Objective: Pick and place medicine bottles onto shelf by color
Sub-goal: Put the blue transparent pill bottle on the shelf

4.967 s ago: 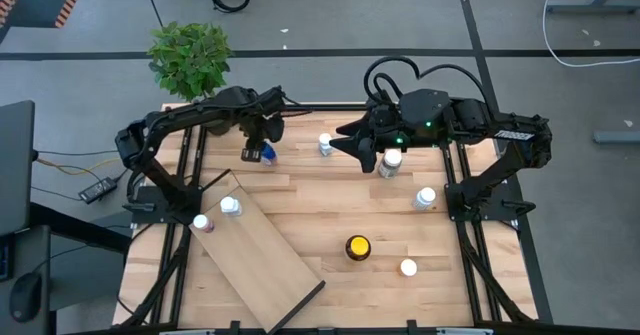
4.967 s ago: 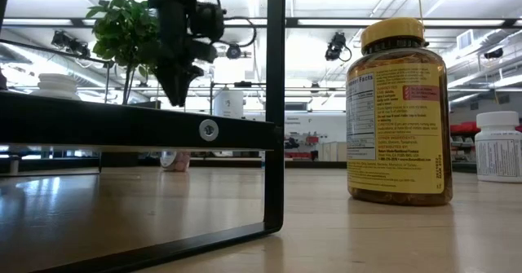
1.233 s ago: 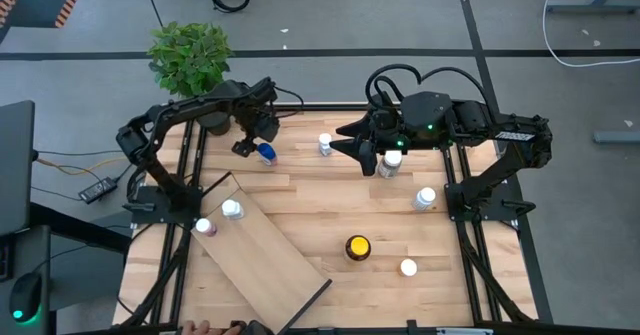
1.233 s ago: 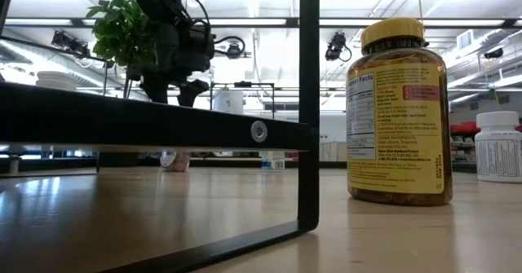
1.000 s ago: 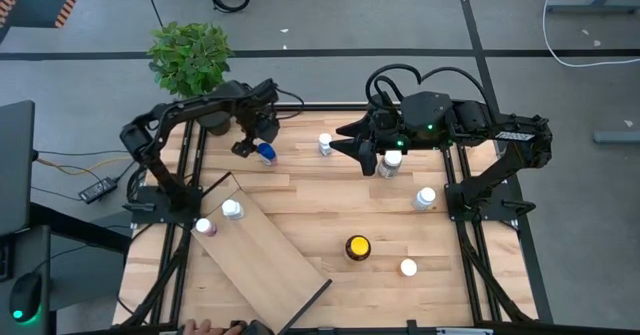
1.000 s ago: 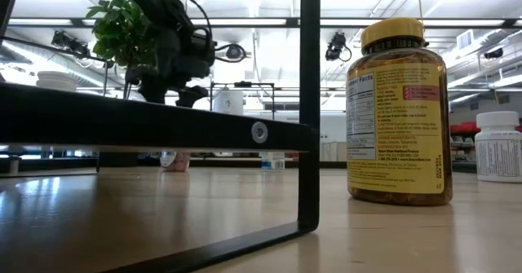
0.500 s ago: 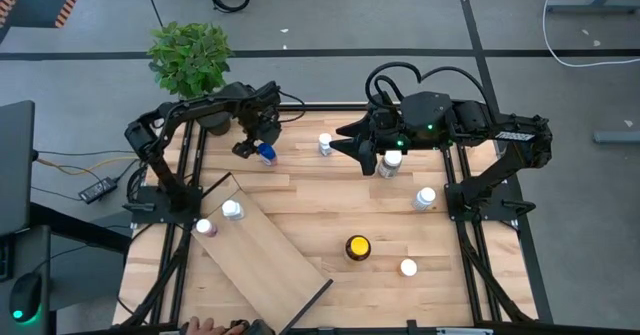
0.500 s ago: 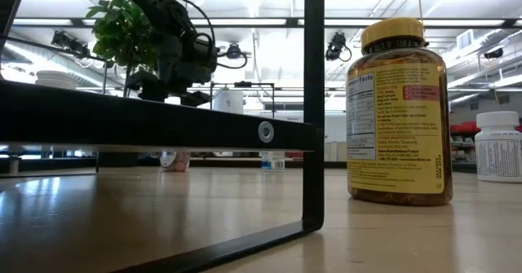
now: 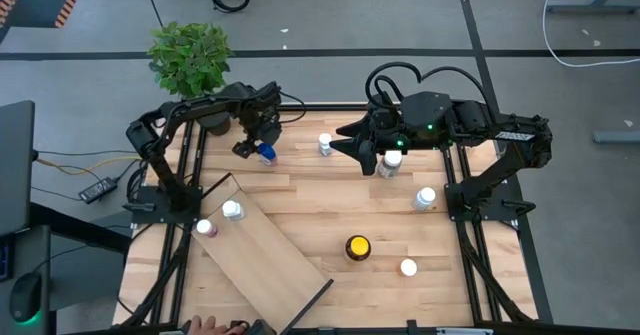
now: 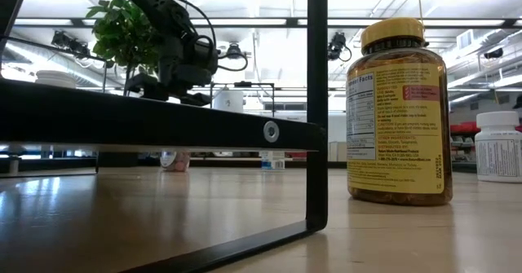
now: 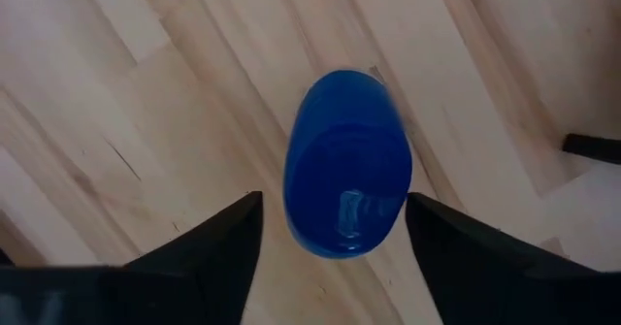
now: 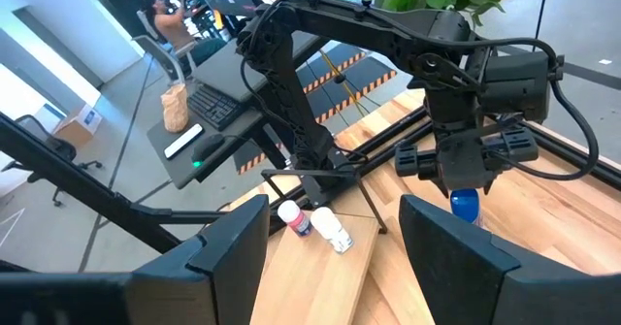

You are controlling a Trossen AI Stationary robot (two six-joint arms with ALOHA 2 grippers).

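- Blue-capped bottle (image 9: pixel 267 153) sits on the table (image 9: pixel 330 200) near 11 o'clock, below the spread fingers of the left hand (image 11: pixel 328 230).
- Right hand (image 9: pixel 345 138) waits at 12 o'clock, fingers spread.

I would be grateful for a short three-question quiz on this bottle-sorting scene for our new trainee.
1. True or false: the left gripper stands open with the blue-capped bottle between its fingers.
2. How many bottles stand on the shelf? A) none B) two C) four
3. Fill in: the amber bottle has a ____ cap.

The right gripper waits open over the table's far side.

Key: 1 false; 2 B, a white-capped bottle and a pinkish bottle; 3 yellow.
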